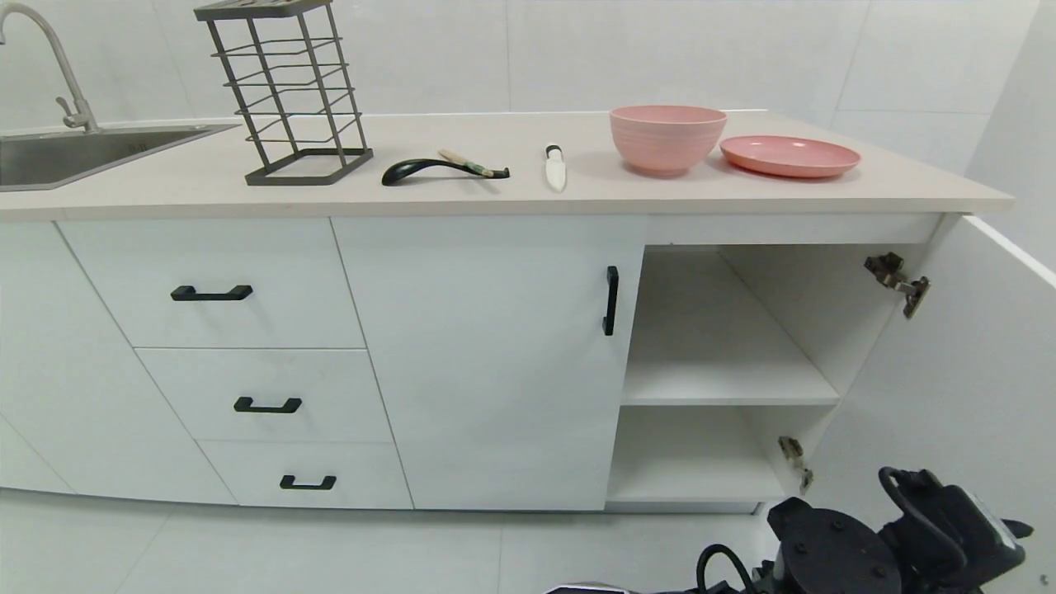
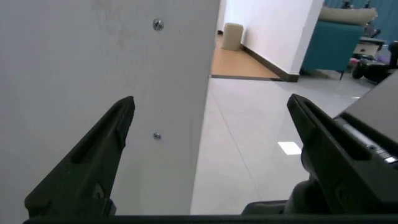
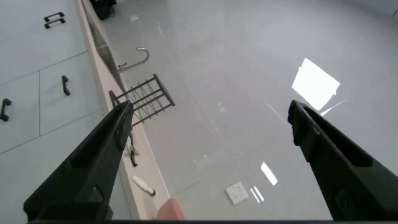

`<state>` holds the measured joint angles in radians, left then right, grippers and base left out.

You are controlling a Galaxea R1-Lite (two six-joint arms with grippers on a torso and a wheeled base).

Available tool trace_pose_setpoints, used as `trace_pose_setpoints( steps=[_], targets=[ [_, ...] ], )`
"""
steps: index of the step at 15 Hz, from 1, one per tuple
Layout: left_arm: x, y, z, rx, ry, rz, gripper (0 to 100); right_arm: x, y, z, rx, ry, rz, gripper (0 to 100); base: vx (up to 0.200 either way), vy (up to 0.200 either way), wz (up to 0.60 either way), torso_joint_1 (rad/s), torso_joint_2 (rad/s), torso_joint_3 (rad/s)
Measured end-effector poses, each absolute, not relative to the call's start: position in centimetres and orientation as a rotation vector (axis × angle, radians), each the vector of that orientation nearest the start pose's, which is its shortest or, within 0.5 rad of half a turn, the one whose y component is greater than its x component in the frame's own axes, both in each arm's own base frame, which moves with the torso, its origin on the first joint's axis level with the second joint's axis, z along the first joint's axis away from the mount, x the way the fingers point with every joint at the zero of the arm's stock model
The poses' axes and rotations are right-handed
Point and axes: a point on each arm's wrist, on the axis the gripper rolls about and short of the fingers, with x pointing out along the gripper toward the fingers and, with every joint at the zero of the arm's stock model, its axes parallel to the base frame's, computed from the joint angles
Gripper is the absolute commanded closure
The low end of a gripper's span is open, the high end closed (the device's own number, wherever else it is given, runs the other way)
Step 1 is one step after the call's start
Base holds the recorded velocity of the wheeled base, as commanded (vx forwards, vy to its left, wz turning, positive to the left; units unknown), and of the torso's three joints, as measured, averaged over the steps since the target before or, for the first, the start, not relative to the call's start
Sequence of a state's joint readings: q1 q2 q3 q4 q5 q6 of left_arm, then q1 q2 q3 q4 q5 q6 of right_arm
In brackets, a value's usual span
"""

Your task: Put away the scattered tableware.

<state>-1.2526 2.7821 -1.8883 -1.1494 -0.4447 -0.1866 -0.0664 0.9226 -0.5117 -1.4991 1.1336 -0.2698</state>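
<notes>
left hand (image 2: 210, 102) is gaping wide, gripping nothing, facing a white cabinet panel (image 2: 93, 62) | right hand (image 3: 210, 107) is gaping wide too, empty, well apart from the tableware | pink bowl (image 1: 667, 138), pink plate (image 1: 789, 155), white knife (image 1: 555, 167) and black spoon (image 1: 437, 169) are lying on the bench (image 1: 165, 186) (bowl just beside plate)

To my left, a steel sink (image 1: 82, 155) sits sunk in the pale bench (image 1: 462, 132), with a curved tap (image 1: 68, 87) behind it. Beneath are three white drawers (image 1: 264, 375) with black handles (image 1: 211, 293), above a tiled floor (image 1: 247, 549).
</notes>
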Motion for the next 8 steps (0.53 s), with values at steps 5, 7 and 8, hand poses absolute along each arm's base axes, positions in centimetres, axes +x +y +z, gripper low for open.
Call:
trace_pose_setpoints(
  steps=[5,7,8],
  targets=[
    [22.7,-48.2,6.6,-0.21,-0.143,-1.546,0,4.0,1.8,29.6,-0.845,-1.037,0.846,0,0.0,0.0,0.0,0.0,0.0,0.0],
    [24.9,-44.2,7.6,-0.157,-0.127,-1.456,0,3.8,1.8,27.3,-0.801,-0.976,0.874,0,0.0,0.0,0.0,0.0,0.0,0.0],
    [25.4,-41.5,8.1,-0.133,-0.105,-1.411,0,3.5,1.8,26.5,-0.787,-0.957,0.884,0,0.0,0.0,0.0,0.0,0.0,0.0]
  ],
)
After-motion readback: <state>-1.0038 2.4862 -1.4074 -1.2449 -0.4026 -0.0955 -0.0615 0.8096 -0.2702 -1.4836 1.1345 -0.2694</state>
